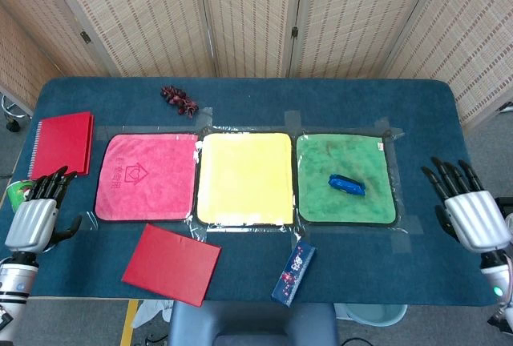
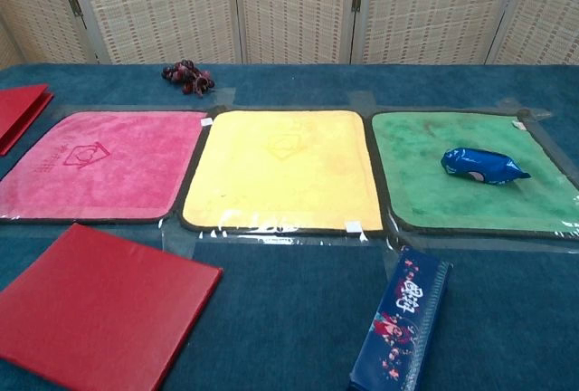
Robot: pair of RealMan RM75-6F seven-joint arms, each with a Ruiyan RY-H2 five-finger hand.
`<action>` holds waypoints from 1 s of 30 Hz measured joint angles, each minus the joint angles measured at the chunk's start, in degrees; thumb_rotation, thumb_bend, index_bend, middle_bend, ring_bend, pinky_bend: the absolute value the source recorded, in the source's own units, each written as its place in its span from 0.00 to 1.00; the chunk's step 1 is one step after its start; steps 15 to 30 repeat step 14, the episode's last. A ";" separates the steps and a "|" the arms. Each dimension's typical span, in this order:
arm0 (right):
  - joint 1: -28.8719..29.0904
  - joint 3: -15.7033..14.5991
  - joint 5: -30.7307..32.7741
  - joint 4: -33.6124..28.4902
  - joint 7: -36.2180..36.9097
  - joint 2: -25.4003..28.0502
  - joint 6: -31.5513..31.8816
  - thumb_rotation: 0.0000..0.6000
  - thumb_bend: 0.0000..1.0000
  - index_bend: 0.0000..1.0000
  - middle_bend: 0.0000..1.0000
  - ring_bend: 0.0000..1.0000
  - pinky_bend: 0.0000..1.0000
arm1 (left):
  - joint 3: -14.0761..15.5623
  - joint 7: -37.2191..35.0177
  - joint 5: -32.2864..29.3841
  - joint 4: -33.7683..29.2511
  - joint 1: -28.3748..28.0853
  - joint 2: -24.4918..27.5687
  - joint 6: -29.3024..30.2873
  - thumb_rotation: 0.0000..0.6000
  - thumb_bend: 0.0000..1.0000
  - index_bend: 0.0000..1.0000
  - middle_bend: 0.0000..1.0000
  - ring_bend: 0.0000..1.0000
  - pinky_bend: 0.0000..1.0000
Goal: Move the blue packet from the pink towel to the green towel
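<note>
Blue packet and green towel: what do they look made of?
Blue packet: likely plastic or foil film, glossy, with bright glints and crinkles. Green towel: looks like soft matte cloth, fuzzy nap, dark stitched edge.

Even, bright overhead light falling across both views, shadows staying faint and soft, clear tape [image 2: 271, 237] around the towels catching small glints, focus holding sharp, no blur showing anywhere

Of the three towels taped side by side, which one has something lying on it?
The green towel, rightmost of the row: the blue packet lies on it. The pink towel and yellow towel are bare.
</note>
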 measured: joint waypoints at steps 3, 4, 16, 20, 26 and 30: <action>-4.51 -0.58 -0.51 0.49 1.94 -1.27 4.54 1.00 0.59 0.00 0.01 0.08 0.00 | 0.18 0.54 0.38 -0.58 1.05 -0.37 2.29 1.00 0.43 0.01 0.00 0.00 0.01; -6.05 -0.76 -0.76 0.95 2.74 -2.00 6.06 1.00 0.59 0.00 0.01 0.09 0.00 | 0.32 0.85 0.70 -0.78 1.60 -0.64 3.48 1.00 0.43 0.01 0.00 0.00 0.01; -12.13 -0.64 -2.07 3.89 6.81 -6.15 9.98 1.00 0.59 0.00 0.03 0.10 0.00 | 2.31 3.00 5.96 -0.84 7.16 -4.83 13.93 1.00 0.44 0.03 0.00 0.00 0.01; -12.13 -0.64 -2.07 3.89 6.81 -6.15 9.98 1.00 0.59 0.00 0.03 0.10 0.00 | 2.31 3.00 5.96 -0.84 7.16 -4.83 13.93 1.00 0.44 0.03 0.00 0.00 0.01; -12.13 -0.64 -2.07 3.89 6.81 -6.15 9.98 1.00 0.59 0.00 0.03 0.10 0.00 | 2.31 3.00 5.96 -0.84 7.16 -4.83 13.93 1.00 0.44 0.03 0.00 0.00 0.01; -12.13 -0.64 -2.07 3.89 6.81 -6.15 9.98 1.00 0.59 0.00 0.03 0.10 0.00 | 2.31 3.00 5.96 -0.84 7.16 -4.83 13.93 1.00 0.44 0.03 0.00 0.00 0.01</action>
